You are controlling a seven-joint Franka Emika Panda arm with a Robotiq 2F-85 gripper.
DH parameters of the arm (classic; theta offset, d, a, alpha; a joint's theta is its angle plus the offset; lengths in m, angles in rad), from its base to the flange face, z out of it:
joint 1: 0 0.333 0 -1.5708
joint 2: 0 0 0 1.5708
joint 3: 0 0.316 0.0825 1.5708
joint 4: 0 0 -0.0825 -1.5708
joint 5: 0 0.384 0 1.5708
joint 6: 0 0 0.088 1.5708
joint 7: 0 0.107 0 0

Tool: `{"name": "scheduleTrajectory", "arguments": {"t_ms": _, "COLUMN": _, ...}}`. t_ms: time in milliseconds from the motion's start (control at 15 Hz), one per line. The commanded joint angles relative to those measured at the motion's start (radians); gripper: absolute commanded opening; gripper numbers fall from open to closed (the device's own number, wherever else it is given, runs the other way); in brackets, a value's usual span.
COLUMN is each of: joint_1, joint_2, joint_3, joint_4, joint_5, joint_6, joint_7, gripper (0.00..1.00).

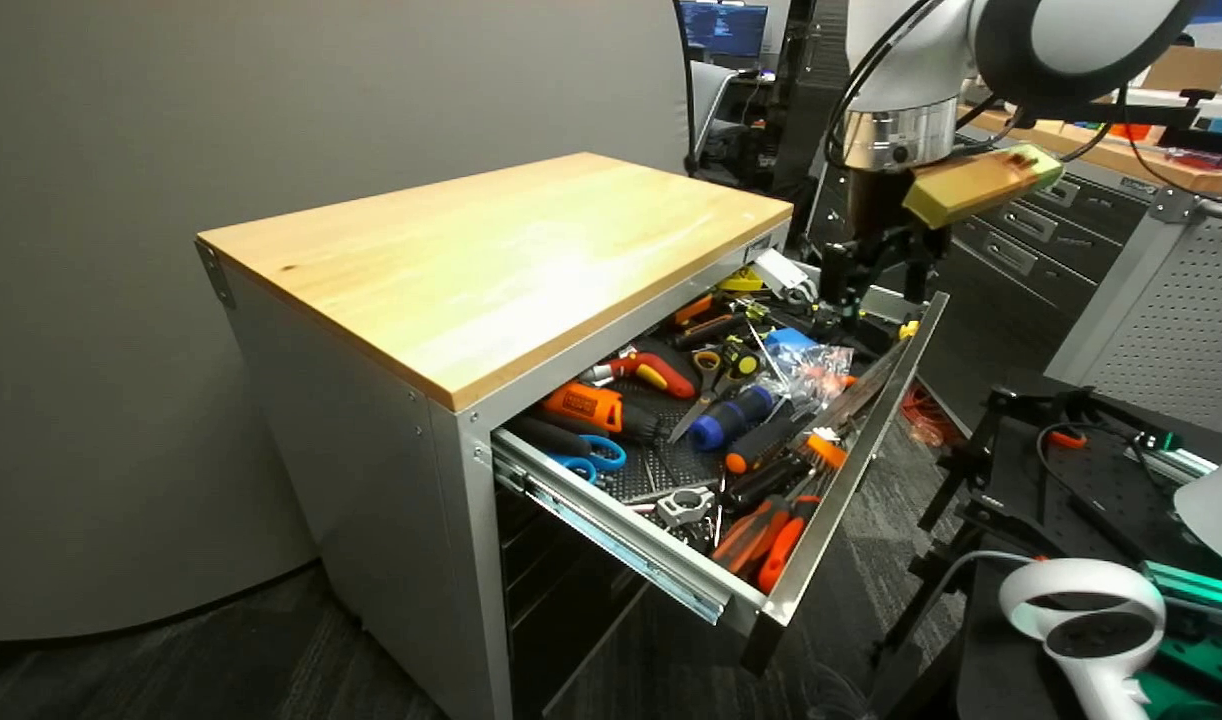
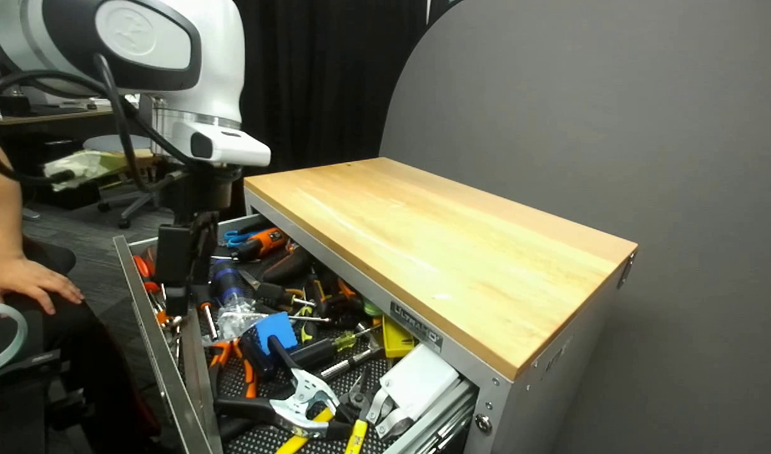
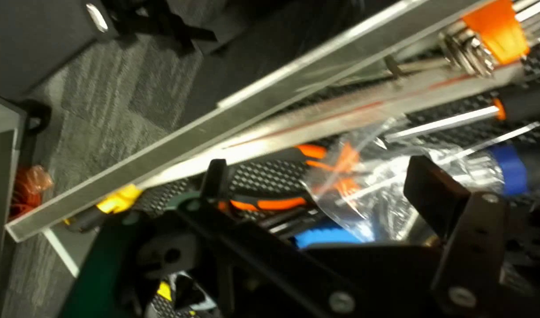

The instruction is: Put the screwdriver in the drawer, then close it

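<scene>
Screwdriver, likely the stubby black-yellow one, sits in the open drawer, toward the cabinet from the end effector; long axis unclear. Fingers apart, nothing visibly gripped. End effector hangs inside the front; closing likely needs it outside.

Both exterior views: opposite ends of cabinet, angled down, sharing drawer; wrist view: close above, downward
</scene>
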Motion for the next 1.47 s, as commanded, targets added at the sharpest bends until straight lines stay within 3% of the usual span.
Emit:
{"name": "scheduleTrajectory", "arguments": {"t_ms": 0, "joint_1": -0.088, "joint_2": -0.023, "joint_3": 0.004, "joint_4": -0.006, "joint_5": 0.026, "joint_6": -0.216, "joint_7": -0.123, "gripper": 1.0}}
{"name": "scheduleTrajectory", "arguments": {"t_ms": 133, "joint_1": -0.117, "joint_2": 0.003, "joint_3": 0.006, "joint_4": 0.004, "joint_5": 0.02, "joint_6": -0.293, "joint_7": -0.157, "gripper": 1.0}}
{"name": "scheduleTrajectory", "arguments": {"t_ms": 200, "joint_1": -0.126, "joint_2": 0.02, "joint_3": 0.008, "joint_4": 0.007, "joint_5": 0.017, "joint_6": -0.311, "joint_7": -0.169, "gripper": 0.75}}
{"name": "scheduleTrajectory", "arguments": {"t_ms": 333, "joint_1": -0.127, "joint_2": 0.065, "joint_3": 0.017, "joint_4": 0.008, "joint_5": 0.02, "joint_6": -0.319, "joint_7": -0.171, "gripper": 0.68}}
{"name": "scheduleTrajectory", "arguments": {"t_ms": 533, "joint_1": -0.113, "joint_2": 0.136, "joint_3": 0.028, "joint_4": 0.011, "joint_5": 0.009, "joint_6": -0.253, "joint_7": -0.125, "gripper": 0.42}}
{"name": "scheduleTrajectory", "arguments": {"t_ms": 867, "joint_1": -0.104, "joint_2": 0.172, "joint_3": 0.023, "joint_4": 0.001, "joint_5": 0.071, "joint_6": 0.029, "joint_7": -0.048, "gripper": 0.04}}
{"name": "scheduleTrajectory", "arguments": {"t_ms": 1067, "joint_1": -0.09, "joint_2": 0.21, "joint_3": 0.025, "joint_4": 0.008, "joint_5": 0.079, "joint_6": 0.16, "joint_7": 0.034, "gripper": 0.0}}
{"name": "scheduleTrajectory", "arguments": {"t_ms": 1400, "joint_1": -0.061, "joint_2": 0.289, "joint_3": 0.009, "joint_4": 0.054, "joint_5": -0.027, "joint_6": 0.377, "joint_7": 0.222, "gripper": 0.0}}
